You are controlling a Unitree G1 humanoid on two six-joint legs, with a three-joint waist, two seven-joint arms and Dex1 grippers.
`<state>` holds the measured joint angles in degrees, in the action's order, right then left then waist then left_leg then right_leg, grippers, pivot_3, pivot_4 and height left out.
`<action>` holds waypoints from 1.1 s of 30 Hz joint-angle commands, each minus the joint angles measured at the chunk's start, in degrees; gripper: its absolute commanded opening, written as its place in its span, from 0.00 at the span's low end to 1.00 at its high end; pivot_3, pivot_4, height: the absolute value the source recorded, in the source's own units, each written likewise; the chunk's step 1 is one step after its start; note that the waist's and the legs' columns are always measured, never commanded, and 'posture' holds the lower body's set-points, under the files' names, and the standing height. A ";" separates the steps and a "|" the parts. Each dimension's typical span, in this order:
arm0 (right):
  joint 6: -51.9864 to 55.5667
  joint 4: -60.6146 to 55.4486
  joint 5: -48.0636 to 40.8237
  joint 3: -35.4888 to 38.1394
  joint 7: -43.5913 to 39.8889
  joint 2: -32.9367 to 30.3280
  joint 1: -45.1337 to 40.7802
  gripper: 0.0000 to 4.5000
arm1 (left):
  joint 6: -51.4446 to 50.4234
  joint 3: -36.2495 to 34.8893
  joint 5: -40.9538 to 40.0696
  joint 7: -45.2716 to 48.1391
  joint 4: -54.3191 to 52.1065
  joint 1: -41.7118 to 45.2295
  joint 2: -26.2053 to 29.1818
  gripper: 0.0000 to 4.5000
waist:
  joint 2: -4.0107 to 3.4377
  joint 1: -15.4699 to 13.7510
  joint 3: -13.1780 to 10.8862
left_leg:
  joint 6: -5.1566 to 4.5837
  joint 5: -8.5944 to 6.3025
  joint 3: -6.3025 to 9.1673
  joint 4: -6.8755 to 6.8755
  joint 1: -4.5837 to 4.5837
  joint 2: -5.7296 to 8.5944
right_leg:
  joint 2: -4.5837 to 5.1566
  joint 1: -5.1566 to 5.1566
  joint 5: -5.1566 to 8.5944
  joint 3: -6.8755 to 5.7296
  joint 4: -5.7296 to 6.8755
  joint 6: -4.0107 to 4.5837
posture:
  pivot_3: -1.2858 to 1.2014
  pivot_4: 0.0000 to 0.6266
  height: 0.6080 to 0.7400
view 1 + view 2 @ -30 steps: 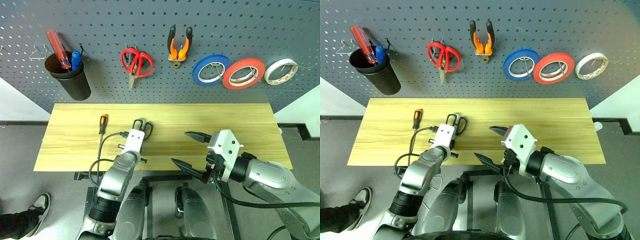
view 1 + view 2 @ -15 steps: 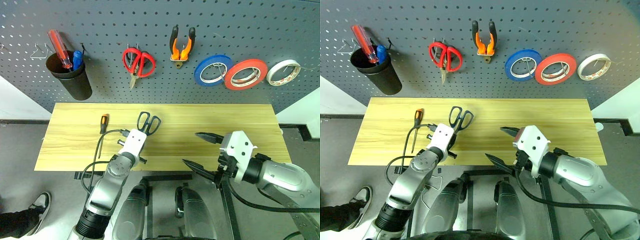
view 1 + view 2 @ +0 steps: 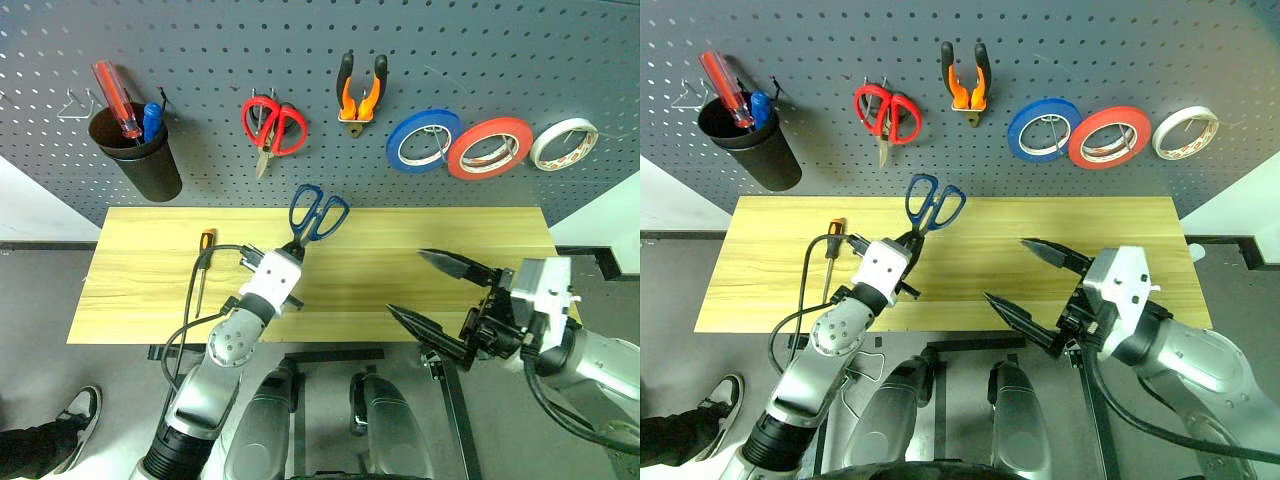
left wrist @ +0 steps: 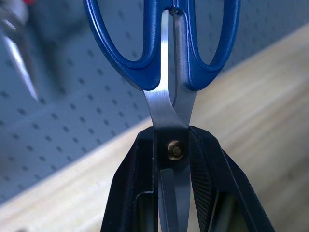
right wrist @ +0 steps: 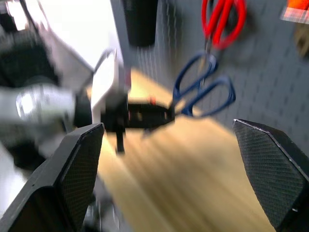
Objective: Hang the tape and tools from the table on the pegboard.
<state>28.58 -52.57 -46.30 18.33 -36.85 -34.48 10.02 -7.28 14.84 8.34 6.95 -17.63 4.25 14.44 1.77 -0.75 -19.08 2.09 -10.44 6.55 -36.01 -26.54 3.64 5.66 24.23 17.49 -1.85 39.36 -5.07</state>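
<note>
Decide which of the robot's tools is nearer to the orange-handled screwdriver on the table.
Left. The left tool, shut on the blue scissors, is just beside the screwdriver; the open right tool is across the table.

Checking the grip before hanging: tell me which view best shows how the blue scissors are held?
The left wrist view: the left gripper clamps the blue scissors at the pivot, handles pointing away. Both eye views show them whole above the table; the right wrist view blurs them.
</note>
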 commanded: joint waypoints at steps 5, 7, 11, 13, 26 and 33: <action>-7.78 -2.54 0.25 -3.95 1.21 5.57 1.67 1.00 | 14.64 -1.77 0.69 -0.39 0.78 -1.64 -0.16 0.13 | -0.08 -0.01 0.08 | 0.00 0.00 0.00 -0.02 0.02 0.00 | -0.01 -0.02 -0.03 0.00 0.00 -0.02 | 0.52 0.44 0.72; -8.74 -2.14 1.40 -5.40 0.97 5.99 2.24 1.00 | 17.74 -2.09 0.94 -0.56 0.95 -1.70 -0.27 0.13 | -0.15 -0.01 0.13 | 0.00 0.00 0.00 -0.02 0.02 0.00 | -0.01 -0.02 -0.03 0.00 0.00 -0.02 | 0.52 0.43 0.72; -9.98 -1.15 2.96 -7.20 0.75 5.75 2.40 1.00 | 21.69 -3.80 1.35 -2.24 1.32 -1.15 -1.63 0.13 | -0.20 -0.02 0.24 | 0.01 0.01 0.00 -0.10 0.05 0.00 | -0.04 -0.07 -0.12 0.01 0.01 -0.03 | 0.52 0.42 0.72; -10.54 -0.37 3.62 -7.74 0.42 5.58 2.19 1.00 | 23.38 -5.18 2.17 -3.59 1.73 -0.36 -2.23 0.13 | -0.24 -0.01 0.43 | 0.01 0.01 0.00 -0.13 0.05 0.00 | -0.05 -0.07 -0.15 0.01 0.01 -0.04 | 0.53 0.41 0.72; -11.91 0.95 1.37 -7.21 0.71 5.14 0.03 1.00 | 25.70 -10.23 4.07 -7.56 9.87 7.52 -3.75 0.12 | -0.35 -0.02 1.45 | 0.03 0.03 -0.04 -0.17 0.16 0.01 | -0.11 -0.19 -0.23 -0.03 0.05 -0.10 | 0.53 0.41 0.72; -11.58 0.60 1.14 -7.01 1.40 4.25 -0.11 1.00 | 25.64 -9.33 4.58 -7.90 16.12 11.18 -5.40 0.12 | -0.31 0.00 1.50 | 0.02 0.04 -0.03 -0.25 0.19 0.00 | -0.12 -0.23 -0.27 -0.03 0.11 -0.09 | 0.52 0.42 0.72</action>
<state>17.86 -50.27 -44.08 10.45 -35.74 -29.89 9.97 16.62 5.20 12.30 -0.24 -0.91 14.40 9.48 1.46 -0.75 -17.58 2.11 -10.40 6.52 -36.26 -26.35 3.64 5.54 24.00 17.21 -1.88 39.47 -5.17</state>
